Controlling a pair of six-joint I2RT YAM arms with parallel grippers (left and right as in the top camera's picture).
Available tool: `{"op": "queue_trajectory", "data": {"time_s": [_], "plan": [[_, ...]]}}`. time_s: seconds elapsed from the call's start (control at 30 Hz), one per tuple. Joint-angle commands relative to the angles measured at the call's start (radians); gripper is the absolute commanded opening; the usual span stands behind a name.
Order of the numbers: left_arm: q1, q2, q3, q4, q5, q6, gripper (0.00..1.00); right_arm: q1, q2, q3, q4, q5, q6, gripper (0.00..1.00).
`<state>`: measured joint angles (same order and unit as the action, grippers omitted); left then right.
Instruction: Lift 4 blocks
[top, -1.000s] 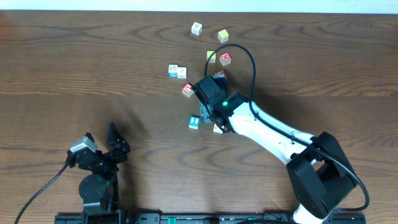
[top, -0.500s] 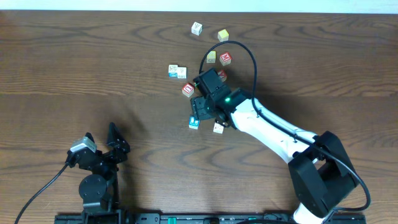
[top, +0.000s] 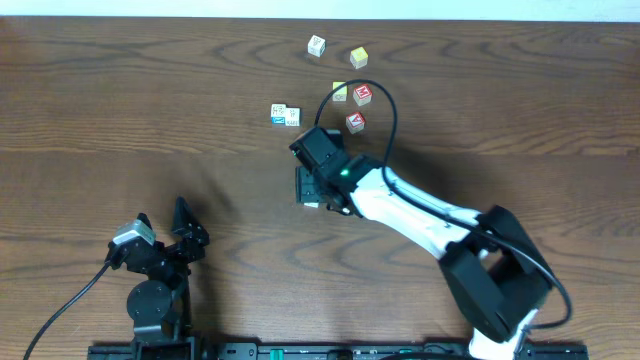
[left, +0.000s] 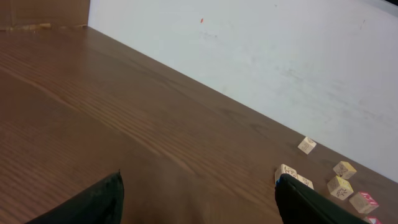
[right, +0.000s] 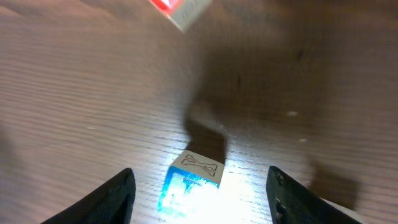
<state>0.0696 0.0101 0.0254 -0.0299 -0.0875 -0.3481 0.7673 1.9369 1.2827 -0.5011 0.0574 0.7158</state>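
A blue-faced block (right: 189, 185) with a pale top lies on the table between my right gripper's (right: 200, 172) open fingers, with a gap on each side. A red-faced block (right: 178, 9) lies beyond it at the frame's top edge. From overhead, the right gripper (top: 309, 188) covers the blue block. Two red blocks (top: 362, 95) (top: 355, 121) and a white block (top: 316, 45) lie farther back. My left gripper (top: 163, 238) stands open near the front left, holding nothing, far from every block.
Yellow-faced cubes (top: 358, 57) (top: 340, 91) lie among the far blocks. A pair of pale cubes (top: 285, 115) sits left of the right arm. A black cable (top: 385, 95) loops over the red blocks. The white wall (left: 280, 56) borders the table's far edge.
The right gripper has swung left and toward the front, from beside the red block to over the blue block, now covering it from overhead. Its fingers have narrowed a little. The left arm is still.
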Motion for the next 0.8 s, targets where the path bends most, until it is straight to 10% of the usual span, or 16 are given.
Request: {"op": "queue_trajectory", "data": {"time_s": [0.0,0.77], "plan": [[-0.004,-0.005,-0.021,-0.037,-0.009,-0.008,0.79,0.026,0.05,0.017,0.012,-0.014,0.058,0.64],[-0.004,-0.005,-0.021,-0.037,-0.009,-0.008,0.78,0.05,0.067,0.017,0.041,0.073,-0.073,0.33]]}}
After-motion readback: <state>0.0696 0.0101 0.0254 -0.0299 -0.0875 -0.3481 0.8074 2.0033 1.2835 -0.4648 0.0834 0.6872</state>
